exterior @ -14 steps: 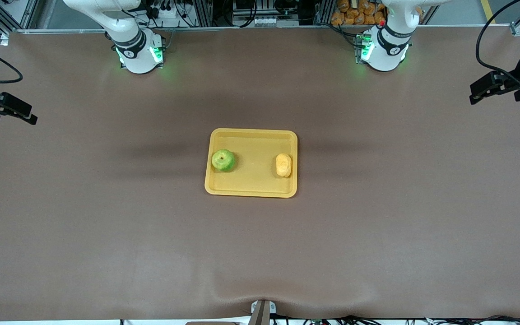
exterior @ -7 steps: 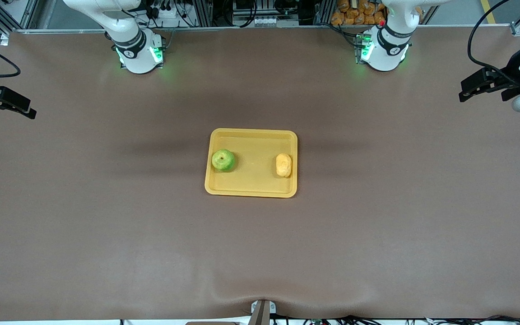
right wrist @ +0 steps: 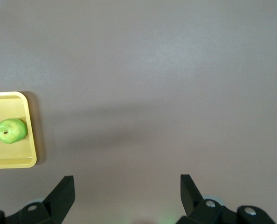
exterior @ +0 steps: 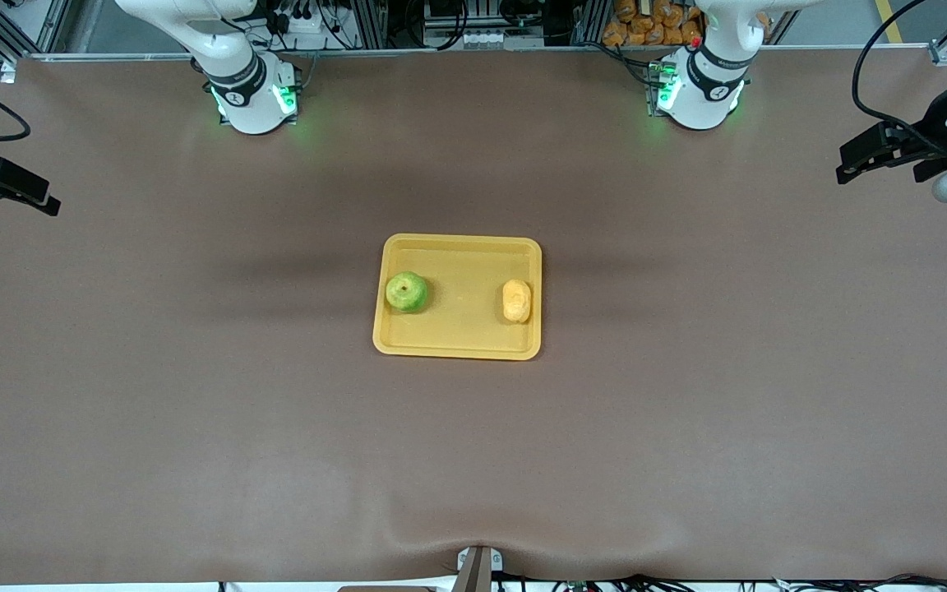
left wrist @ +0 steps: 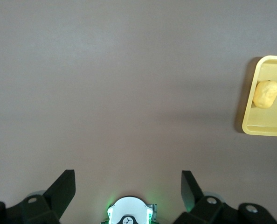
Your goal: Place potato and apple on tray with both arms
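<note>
Two tools, left (exterior: 852,163) and right (exterior: 44,201), hang spread over our surface's (exterior: 194,370) ends; apple (exterior: 406,292) and potato (exterior: 515,300) hug opposite tray (exterior: 457,341) rims.

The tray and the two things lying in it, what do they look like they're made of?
The tray looks like moulded yellow plastic, matte: even colour, rounded corners, raised rim. The apple has smooth green skin with a yellowish patch and a brown stem dimple; real or imitation, I cannot tell. The potato is a smooth, dull yellow-orange lump, possibly plastic or foam.
</note>
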